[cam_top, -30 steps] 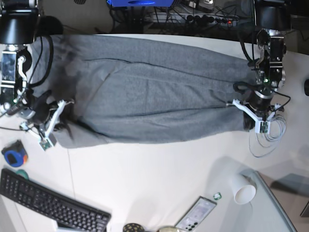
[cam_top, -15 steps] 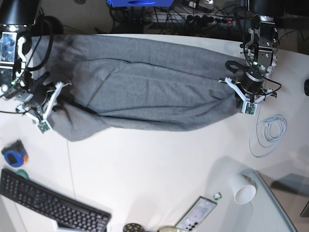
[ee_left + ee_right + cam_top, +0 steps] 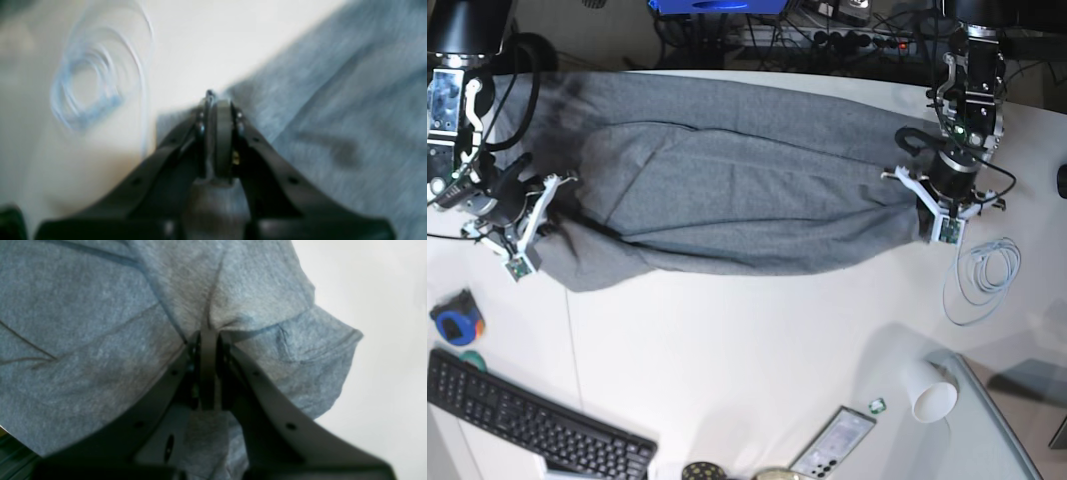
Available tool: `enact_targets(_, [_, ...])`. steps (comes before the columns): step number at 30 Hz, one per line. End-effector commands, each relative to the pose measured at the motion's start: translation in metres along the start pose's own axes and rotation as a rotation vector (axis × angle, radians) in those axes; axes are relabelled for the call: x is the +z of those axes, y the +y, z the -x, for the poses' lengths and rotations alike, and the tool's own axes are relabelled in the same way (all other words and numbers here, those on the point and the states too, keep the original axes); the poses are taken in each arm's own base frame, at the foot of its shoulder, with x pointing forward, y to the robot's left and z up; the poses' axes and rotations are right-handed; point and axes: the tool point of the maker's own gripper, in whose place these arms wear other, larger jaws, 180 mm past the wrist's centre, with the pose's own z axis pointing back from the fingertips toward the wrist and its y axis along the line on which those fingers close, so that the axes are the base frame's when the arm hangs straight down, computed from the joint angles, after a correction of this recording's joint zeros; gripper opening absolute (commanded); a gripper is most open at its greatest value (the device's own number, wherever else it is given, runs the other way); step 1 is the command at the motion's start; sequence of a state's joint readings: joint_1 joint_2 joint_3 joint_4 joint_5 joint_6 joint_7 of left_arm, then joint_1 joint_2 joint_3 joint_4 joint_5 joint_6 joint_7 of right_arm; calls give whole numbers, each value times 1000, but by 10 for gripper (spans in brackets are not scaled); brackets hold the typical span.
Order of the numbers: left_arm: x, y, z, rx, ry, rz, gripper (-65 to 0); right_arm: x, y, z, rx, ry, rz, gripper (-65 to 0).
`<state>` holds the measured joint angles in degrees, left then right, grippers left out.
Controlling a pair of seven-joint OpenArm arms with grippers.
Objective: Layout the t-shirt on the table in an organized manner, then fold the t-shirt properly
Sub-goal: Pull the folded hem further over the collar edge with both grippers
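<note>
Over the last second both arms have carried their ends of the t-shirt (image 3: 727, 190) toward the far side of the tabletop (image 3: 757, 350), so the near edge of the cloth, which a second ago lay closer to the middle, now sits farther back and the body is doubled into a long band running left to right. That reads as a lengthwise fold in progress rather than a finished one: the lower left corner bulges and loose ridges cross the cloth, so it likely needs tensioning or smoothing before release. The left tool (image 3: 946, 208), on the right of the base view, is closed tight on the right end of the band; its wrist view is blurred, but the left tool (image 3: 218, 106) shows its jaws together over grey fabric, with a coiled white cable (image 3: 983, 275) just beside on the bare surface. The right tool (image 3: 519, 225) is likewise clamped shut on the left end, and in its wrist view the right tool (image 3: 208, 336) pinches a gathered pleat beside a hemmed sleeve.
</note>
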<state>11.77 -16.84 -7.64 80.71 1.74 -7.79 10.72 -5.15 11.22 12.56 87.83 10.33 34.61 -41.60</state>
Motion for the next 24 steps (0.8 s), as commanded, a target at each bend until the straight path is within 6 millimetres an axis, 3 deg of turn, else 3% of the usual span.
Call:
enact_targets(1, [2,11,-23,-15,-68,-22,-650,8,-8,-21,20,-65,19,-630])
enact_targets(4, [5,12,-44,-26,-121,-26,-650,15,-7,-29,39,-90,30,-630])
enact_targets(7, [8,14,-55,-32,-148,-29,-650,23,-15,-21,28,-72,57,-630])
enact_targets(14, [9,29,-50,-70,-114,-45,-650,38,-44,0,-46,-39,132,-630])
enact_targets(19, [15,49,-46,24,-115,-69,-650,39,-33,26,-54,31,116,-630])
enact_targets(24, [23,57,-36,69,-99,-50,-650,46,-4,32,-37,44,86,-630])
